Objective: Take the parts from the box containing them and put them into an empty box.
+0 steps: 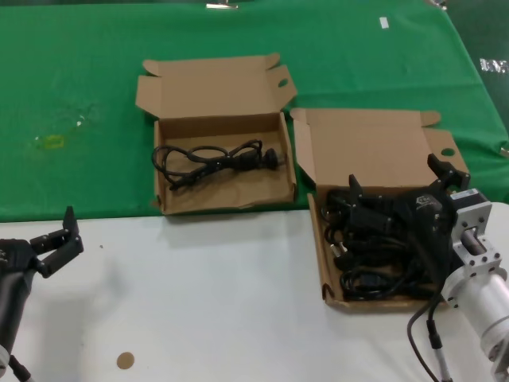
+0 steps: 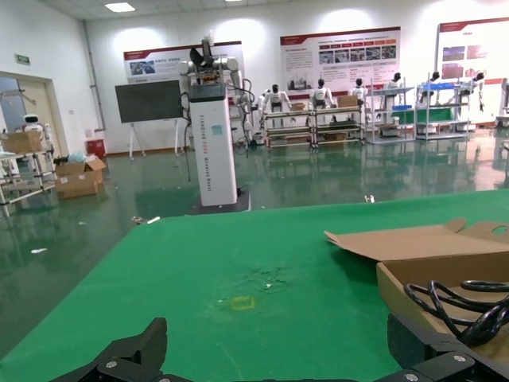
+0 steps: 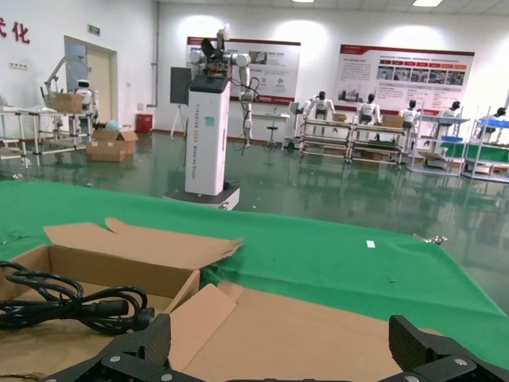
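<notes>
The straight-walled box (image 1: 328,274) at the right holds a pile of black power cords (image 1: 374,255). My right gripper (image 1: 399,180) hovers just over that pile, jaws wide open and empty; in the right wrist view (image 3: 286,354) it faces the box's raised lid (image 3: 318,318). The other box (image 1: 227,200), with a wavy front wall, stands in the middle and holds one coiled cord (image 1: 215,159), also seen in the right wrist view (image 3: 71,306) and the left wrist view (image 2: 465,306). My left gripper (image 1: 57,243) is open and empty at the near left, parked over the white table.
The boxes lie where the green cloth (image 1: 79,95) meets the white table (image 1: 215,302). A yellow mark (image 1: 52,142) is on the cloth at the left. A small brown disc (image 1: 125,360) lies near the front edge. My own black cable (image 1: 429,334) hangs beside the right arm.
</notes>
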{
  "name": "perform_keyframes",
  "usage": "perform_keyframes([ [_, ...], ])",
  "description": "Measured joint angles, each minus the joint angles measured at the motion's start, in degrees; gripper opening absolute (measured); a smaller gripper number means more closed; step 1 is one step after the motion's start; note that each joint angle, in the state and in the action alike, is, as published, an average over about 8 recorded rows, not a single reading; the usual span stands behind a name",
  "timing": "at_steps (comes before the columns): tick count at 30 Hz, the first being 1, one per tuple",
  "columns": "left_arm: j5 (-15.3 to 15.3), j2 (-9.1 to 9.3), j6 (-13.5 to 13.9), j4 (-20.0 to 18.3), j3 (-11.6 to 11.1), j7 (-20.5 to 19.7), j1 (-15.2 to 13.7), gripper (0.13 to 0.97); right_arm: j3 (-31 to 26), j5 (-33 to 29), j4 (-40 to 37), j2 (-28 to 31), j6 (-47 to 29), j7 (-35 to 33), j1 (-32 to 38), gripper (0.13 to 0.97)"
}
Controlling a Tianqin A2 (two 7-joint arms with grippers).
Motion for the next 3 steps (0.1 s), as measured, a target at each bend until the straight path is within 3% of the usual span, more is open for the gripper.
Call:
perform_keyframes([
  [3,0.0,0.0,0.0,0.0,0.0,0.0,0.0,0.966,0.0,0.0,0.0,0.0,0.0,0.0,0.0,0.966],
])
